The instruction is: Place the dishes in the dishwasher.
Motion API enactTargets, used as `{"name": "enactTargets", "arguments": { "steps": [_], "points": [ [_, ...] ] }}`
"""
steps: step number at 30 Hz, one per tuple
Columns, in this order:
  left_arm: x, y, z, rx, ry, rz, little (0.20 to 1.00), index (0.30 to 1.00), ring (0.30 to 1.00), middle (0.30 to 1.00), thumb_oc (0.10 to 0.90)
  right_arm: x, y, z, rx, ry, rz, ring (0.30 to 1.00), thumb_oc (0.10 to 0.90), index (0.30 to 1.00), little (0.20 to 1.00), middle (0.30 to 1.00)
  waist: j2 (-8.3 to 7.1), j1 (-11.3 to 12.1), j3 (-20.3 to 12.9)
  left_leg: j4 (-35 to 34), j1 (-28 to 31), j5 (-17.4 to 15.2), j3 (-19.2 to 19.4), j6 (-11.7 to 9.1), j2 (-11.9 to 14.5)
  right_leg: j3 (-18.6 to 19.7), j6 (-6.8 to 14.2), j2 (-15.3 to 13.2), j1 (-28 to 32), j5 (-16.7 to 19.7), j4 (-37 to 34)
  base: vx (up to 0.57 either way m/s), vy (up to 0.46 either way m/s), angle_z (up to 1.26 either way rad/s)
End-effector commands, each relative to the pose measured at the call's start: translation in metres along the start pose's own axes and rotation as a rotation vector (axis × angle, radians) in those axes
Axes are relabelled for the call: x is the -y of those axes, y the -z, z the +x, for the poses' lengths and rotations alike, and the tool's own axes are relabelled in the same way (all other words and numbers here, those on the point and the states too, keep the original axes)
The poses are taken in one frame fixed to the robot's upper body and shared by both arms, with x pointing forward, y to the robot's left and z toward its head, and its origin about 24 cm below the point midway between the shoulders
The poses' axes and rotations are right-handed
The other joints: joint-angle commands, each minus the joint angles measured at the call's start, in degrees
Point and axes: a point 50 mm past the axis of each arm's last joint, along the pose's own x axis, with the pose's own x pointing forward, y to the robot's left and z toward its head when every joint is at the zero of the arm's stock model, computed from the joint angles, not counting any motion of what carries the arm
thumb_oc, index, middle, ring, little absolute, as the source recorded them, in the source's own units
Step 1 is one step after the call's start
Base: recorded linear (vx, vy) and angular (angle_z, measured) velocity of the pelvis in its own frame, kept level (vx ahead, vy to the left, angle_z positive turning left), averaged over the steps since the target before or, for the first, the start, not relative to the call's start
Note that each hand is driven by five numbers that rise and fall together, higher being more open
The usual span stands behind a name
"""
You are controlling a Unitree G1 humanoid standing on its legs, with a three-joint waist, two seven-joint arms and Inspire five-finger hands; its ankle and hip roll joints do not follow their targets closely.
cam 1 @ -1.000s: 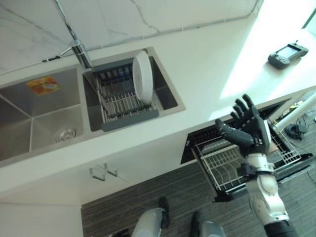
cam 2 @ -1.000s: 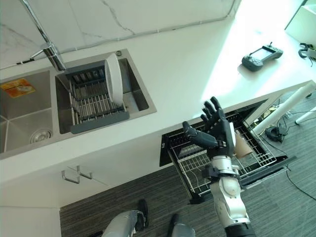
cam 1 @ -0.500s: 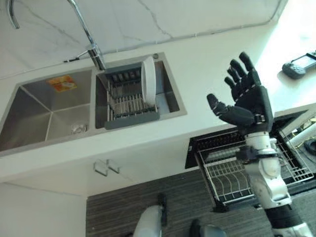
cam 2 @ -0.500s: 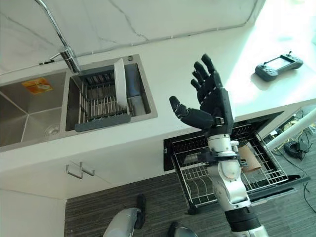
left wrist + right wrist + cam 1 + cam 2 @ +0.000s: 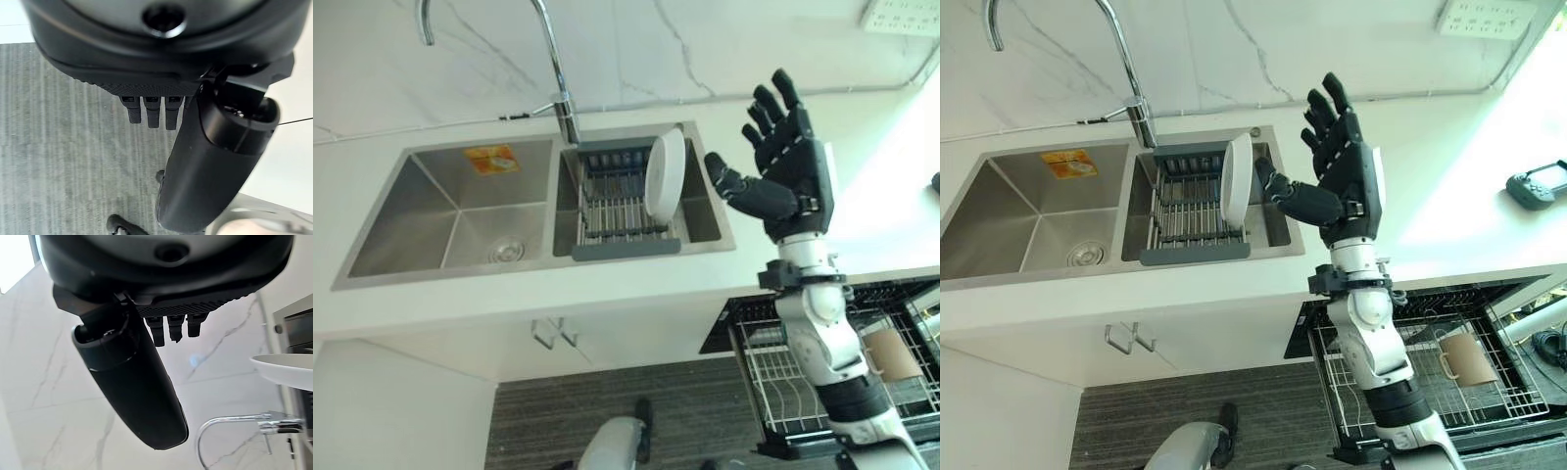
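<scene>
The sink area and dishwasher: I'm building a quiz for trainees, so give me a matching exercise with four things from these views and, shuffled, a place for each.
Things:
1. white plate
2. brown cup
3. orange sticker
4. right robot hand

Places:
A. in the pulled-out dishwasher rack
B. raised open above the counter, beside the sink
C. standing on edge in the drying rack in the right sink basin
D. on the back wall of the left sink basin

Pairs: 1-C, 2-A, 3-D, 4-B
</scene>
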Motion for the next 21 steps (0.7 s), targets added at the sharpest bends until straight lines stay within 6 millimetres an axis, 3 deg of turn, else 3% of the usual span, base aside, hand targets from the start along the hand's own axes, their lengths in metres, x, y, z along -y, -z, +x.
{"name": "enactTargets", "arguments": {
  "steps": [1, 12, 21],
  "points": [
    [-0.009, 0.006, -0.002, -0.017, -0.019, 0.089, 0.9, 0.9, 0.9, 0.9, 0.8, -0.012, -0.043, 0.027, 0.226, -0.026, 0.015, 0.9, 0.8, 0.9, 0.9, 0.9, 0.1, 0.2, -2.6, 2.6, 2.6, -13.7, -2.7, -2.6, 1.8, -2.1, -0.6, 2.4, -1.3, -1.8, -3.1, 0.05, 0.029, 0.04],
    [-0.01, 0.005, -0.002, -0.019, -0.004, 0.155, 0.9, 0.9, 0.9, 0.9, 0.8, -0.003, -0.052, 0.052, 0.257, 0.105, -0.061, 0.9, 0.8, 0.9, 0.9, 0.9, 0.13, 2.5, -2.1, 2.6, 0.4, -12.5, -5.1, -3.0, 1.1, -3.7, -0.6, 1.9, -0.9, -2.1, -3.1, 0.06, 0.025, 0.11],
    [-0.016, -0.001, -0.002, -0.006, -0.005, 0.154, 0.9, 0.9, 0.9, 0.9, 0.8, 0.003, -0.047, 0.064, 0.22, 0.169, -0.041, 0.9, 0.8, 0.9, 0.9, 0.9, 1.09, 3.9, -1.0, 2.6, 0.1, -11.9, -7.6, -2.6, -0.3, -4.1, -0.4, 1.1, -0.2, -1.8, -3.1, 0.08, 0.014, 0.02]
  ]
}}
